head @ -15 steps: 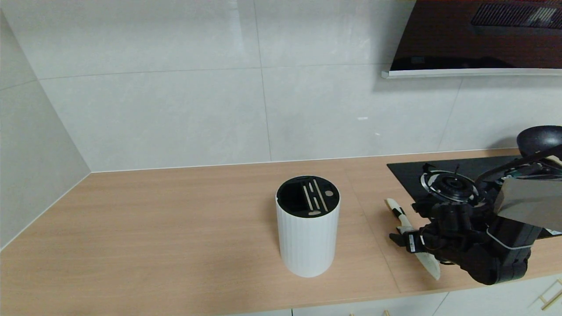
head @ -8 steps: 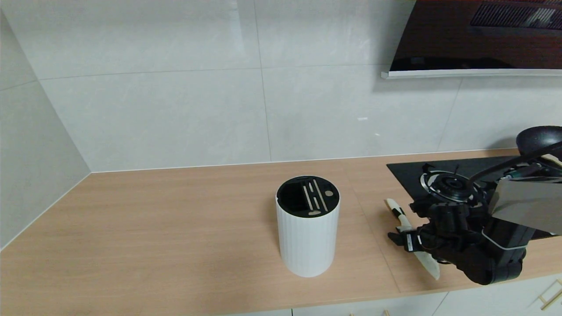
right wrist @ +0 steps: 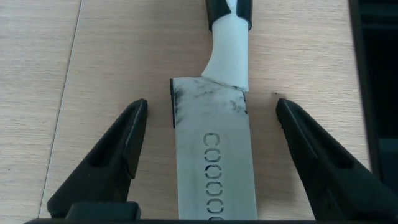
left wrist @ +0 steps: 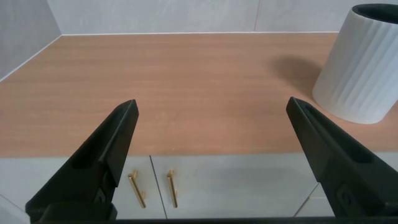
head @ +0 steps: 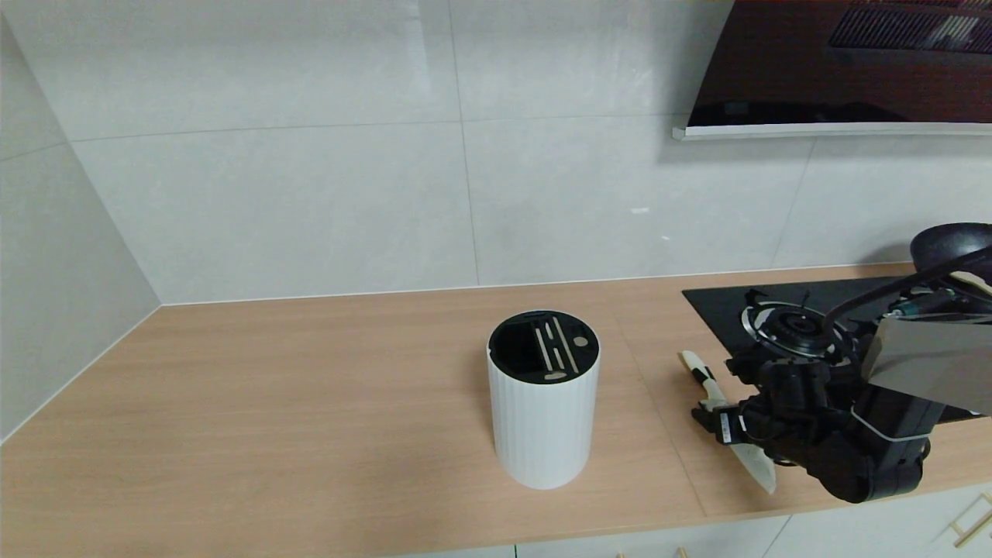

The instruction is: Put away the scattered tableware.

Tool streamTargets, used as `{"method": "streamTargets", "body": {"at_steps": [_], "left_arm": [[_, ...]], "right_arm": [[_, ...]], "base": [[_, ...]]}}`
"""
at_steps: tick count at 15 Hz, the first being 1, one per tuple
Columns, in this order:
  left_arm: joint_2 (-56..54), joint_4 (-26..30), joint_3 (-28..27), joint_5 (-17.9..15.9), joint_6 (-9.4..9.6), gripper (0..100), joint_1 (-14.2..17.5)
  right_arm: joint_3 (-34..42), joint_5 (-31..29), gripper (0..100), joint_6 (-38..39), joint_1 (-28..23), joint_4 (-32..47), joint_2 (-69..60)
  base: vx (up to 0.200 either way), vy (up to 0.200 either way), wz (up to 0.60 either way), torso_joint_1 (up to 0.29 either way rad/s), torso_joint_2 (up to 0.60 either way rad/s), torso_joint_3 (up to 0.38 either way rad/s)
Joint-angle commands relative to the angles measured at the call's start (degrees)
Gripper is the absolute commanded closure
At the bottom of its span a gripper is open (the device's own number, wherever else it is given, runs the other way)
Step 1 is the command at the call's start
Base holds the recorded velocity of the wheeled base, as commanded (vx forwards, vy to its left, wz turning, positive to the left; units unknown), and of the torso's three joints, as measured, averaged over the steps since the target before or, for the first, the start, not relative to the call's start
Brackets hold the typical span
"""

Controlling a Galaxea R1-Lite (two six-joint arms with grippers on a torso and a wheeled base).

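A knife (head: 735, 428) with a cream blade and a white-and-black handle lies flat on the wooden counter (head: 310, 403), just left of the stove. My right gripper (head: 725, 415) hangs low over its blade near the handle, open, one finger on each side of the blade (right wrist: 212, 168); the fingers (right wrist: 106, 168) do not touch it. A white ribbed cylindrical holder (head: 543, 399) with a black slotted top stands mid-counter, to the knife's left. My left gripper (left wrist: 211, 162) is open, off the counter's front edge, with the holder (left wrist: 360, 62) ahead of it to one side.
A black gas stove (head: 790, 318) with a burner ring sits at the right, a dark pan (head: 949, 244) behind it. A range hood (head: 837, 70) hangs above. The tiled wall bounds the back and left. Cabinet doors with gold handles (left wrist: 152, 190) are below the counter edge.
The right gripper shifted very slightly over the knife, otherwise holding its place. The knife and holder have not moved.
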Motion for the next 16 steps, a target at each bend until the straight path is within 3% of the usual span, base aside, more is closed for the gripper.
{"method": "streamTargets", "body": {"at_steps": [1, 16], "left_arm": [[0.00, -0.04, 0.02, -0.05, -0.09, 0, 0.02], [0.00, -0.04, 0.02, 0.04, 0.00, 0, 0.02]], "right_arm": [[0.02, -0.01, 100, 0.01, -0.12, 0.18, 0.06], [2.22, -1.77, 100, -0.25, 0.93, -1.05, -2.40]], "base": [[0.000, 0.000, 0.00, 0.000, 0.00, 0.000], [0.000, 0.000, 0.00, 0.000, 0.00, 0.000]]}}
